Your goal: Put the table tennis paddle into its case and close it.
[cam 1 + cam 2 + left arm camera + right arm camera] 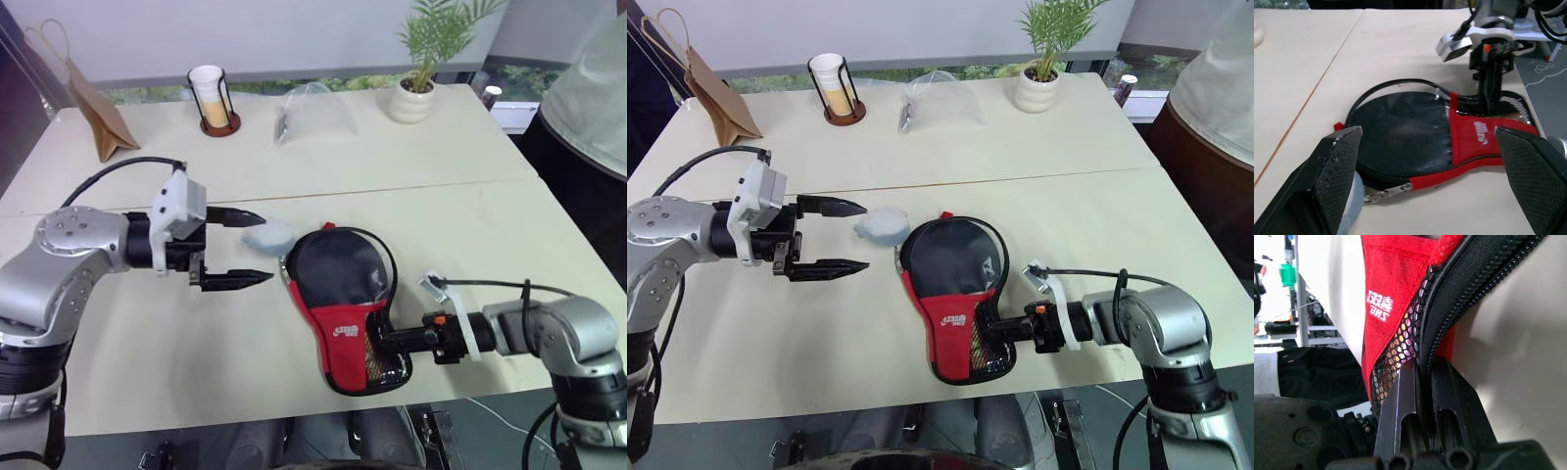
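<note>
The case (pixel 333 269), black fabric with a red logo panel and a mesh pocket, lies flat on the table near its front edge. A zip loop stands away from its round end. My right gripper (pixel 388 339) reaches in from the right and is shut on the case's zip edge (pixel 1449 298) at the narrow handle end. My left gripper (pixel 265 247) hovers open just left of the case's round end (pixel 1400 132), pointing at it and holding nothing. The table tennis paddle is hidden.
A small pale round object (pixel 269 235) lies by the left fingertips. At the back stand a paper bag (pixel 98 113), a cup in a wire holder (pixel 211 98), a clear plastic bag (pixel 313 116) and a potted plant (pixel 421 69). A person (pixel 593 88) stands at the right.
</note>
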